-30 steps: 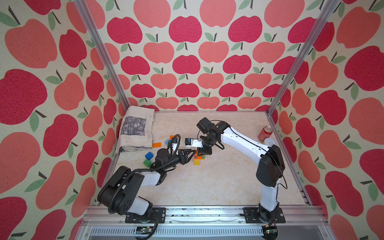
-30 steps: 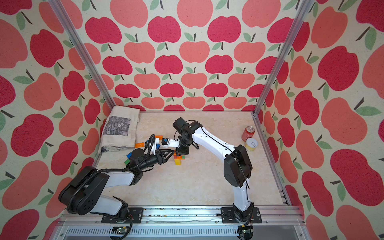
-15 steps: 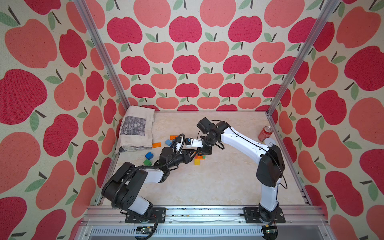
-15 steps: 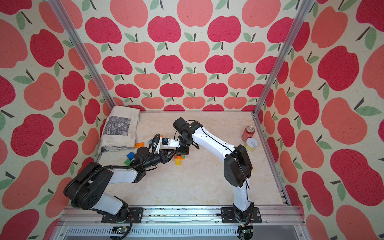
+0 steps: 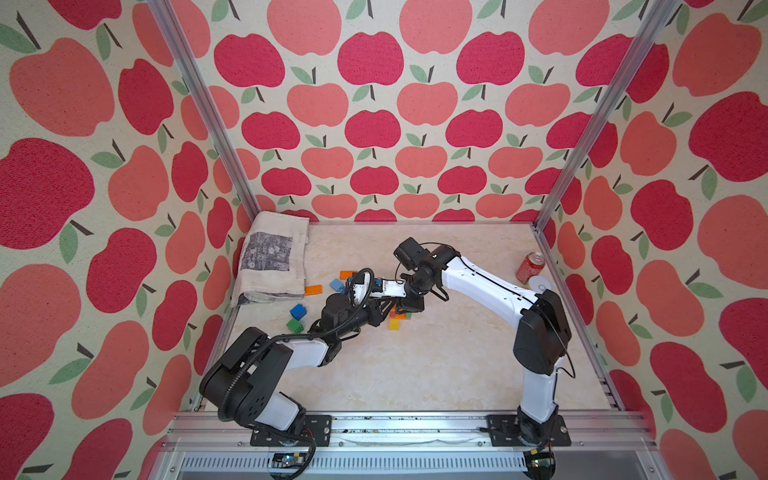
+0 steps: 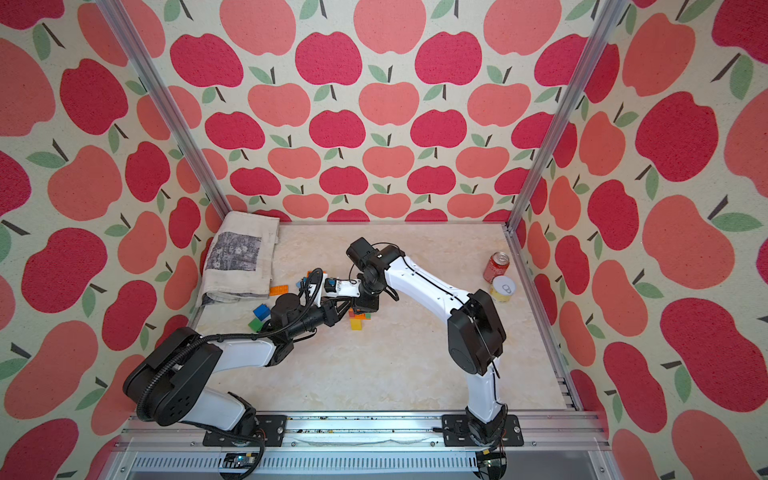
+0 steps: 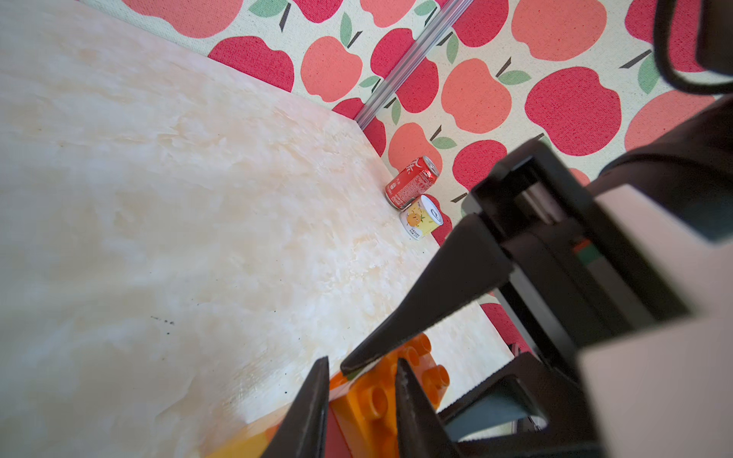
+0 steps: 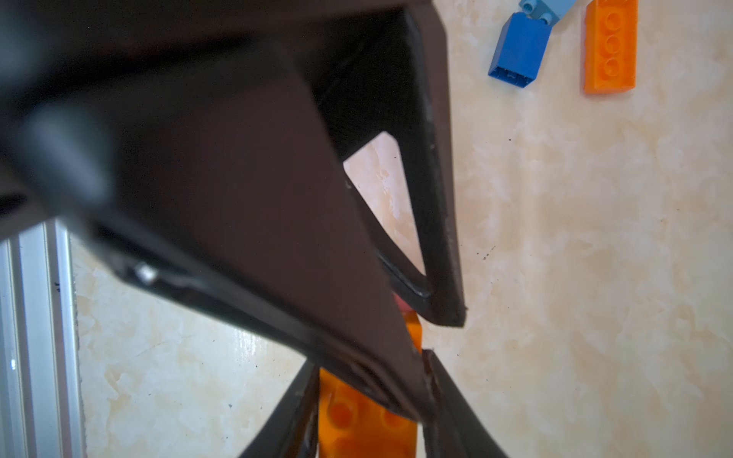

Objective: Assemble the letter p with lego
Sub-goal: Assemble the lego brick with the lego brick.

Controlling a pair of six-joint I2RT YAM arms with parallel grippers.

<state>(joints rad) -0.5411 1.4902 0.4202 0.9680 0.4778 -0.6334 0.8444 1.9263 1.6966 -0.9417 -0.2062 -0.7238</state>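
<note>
Tabletop | left end effector clamps orange brick | right end effector straddles it

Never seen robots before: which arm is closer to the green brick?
Left. The left arm passes just beside the green brick; the right arm reaches in from the opposite side, ending well short.

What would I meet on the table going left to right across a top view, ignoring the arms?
Folded cloth → blue brick → flat orange brick → light blue brick → yellow brick → red soda can.
</note>
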